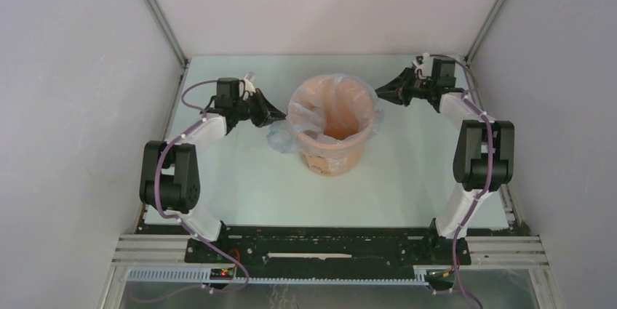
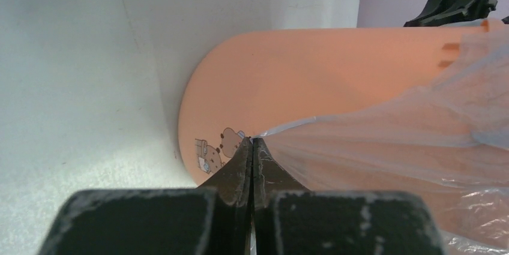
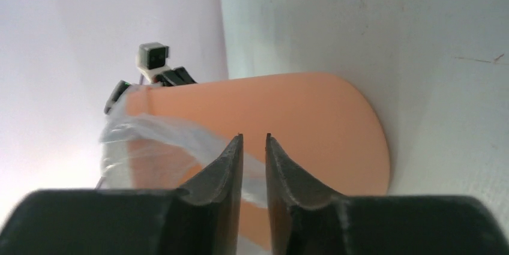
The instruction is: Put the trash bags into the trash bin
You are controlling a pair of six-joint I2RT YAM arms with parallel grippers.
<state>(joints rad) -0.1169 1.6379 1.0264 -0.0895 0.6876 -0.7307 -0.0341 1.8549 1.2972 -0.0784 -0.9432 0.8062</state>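
Note:
The orange trash bin (image 1: pixel 336 156) stands upright mid-table. The pale translucent trash bag (image 1: pixel 311 107) lines its inside, folds over the rim and hangs down the left side. My left gripper (image 1: pixel 282 116) is at the bin's left side, shut on a pulled-out edge of the bag; in the left wrist view the fingers (image 2: pixel 240 168) meet with film (image 2: pixel 390 141) stretched from their tips across the bin wall (image 2: pixel 300 81) to the right of its bear label (image 2: pixel 213 150). My right gripper (image 1: pixel 380 94) is at the right rim, jaws a narrow gap apart (image 3: pixel 252 137), with film (image 3: pixel 150 141) running behind them against the bin (image 3: pixel 312 111).
White walls with metal corner posts (image 1: pixel 156 11) enclose the pale table (image 1: pixel 240 178). Both arm bases sit on the black rail (image 1: pixel 327 247) at the near edge. The right gripper shows beyond the bin in the left wrist view (image 2: pixel 450 6).

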